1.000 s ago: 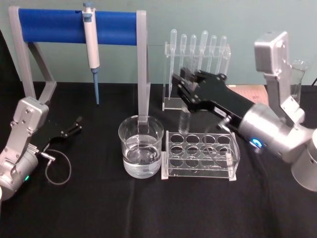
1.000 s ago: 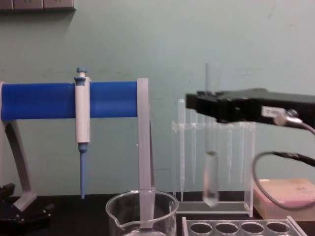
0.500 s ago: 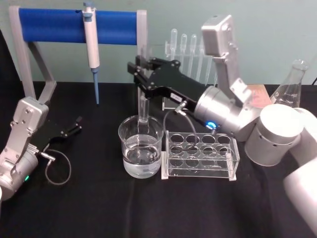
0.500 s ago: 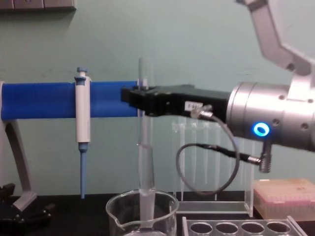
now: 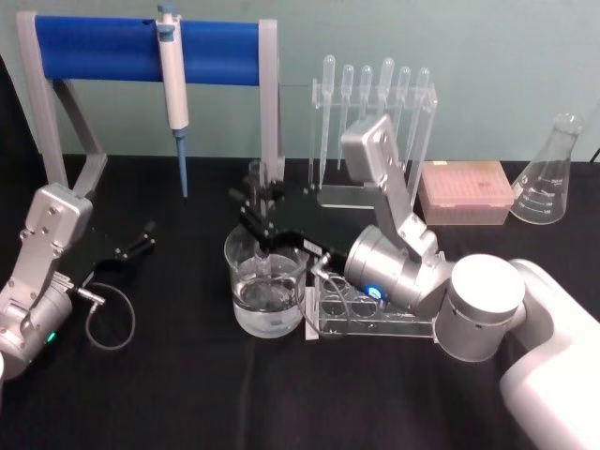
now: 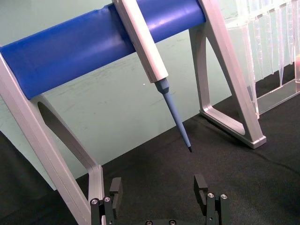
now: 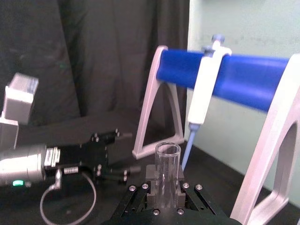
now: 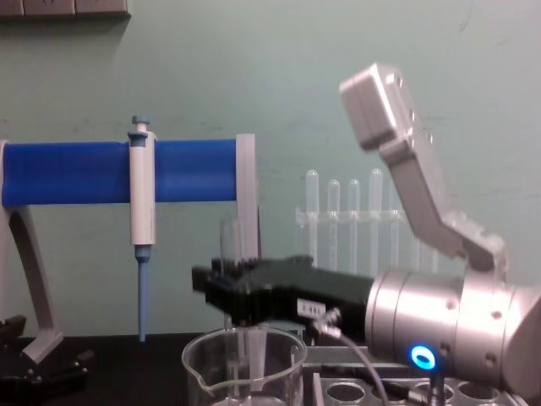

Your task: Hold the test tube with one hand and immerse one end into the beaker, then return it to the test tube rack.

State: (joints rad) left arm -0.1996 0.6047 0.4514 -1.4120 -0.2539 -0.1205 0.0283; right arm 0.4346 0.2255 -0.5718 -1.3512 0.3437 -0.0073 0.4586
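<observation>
My left gripper [image 5: 141, 239] is sitting parked low at the left, jaws spread wide, holding nothing. Behind it, one pipettor [image 5: 172, 84] is hanging on the blue bar stand [image 5: 103, 49]. My right gripper [image 5: 255, 214] is clamping the one test tube [image 7: 167, 161] upright over the one beaker [image 5: 266, 291] — the tube's lower end is sitting inside the rim. One test tube rack [image 5: 417, 323] is standing just beside the beaker, partly hidden by my wrist. Six pipettes [image 5: 386, 89], one pink tip box [image 5: 466, 187] and one flask [image 5: 553, 173] are standing behind.
</observation>
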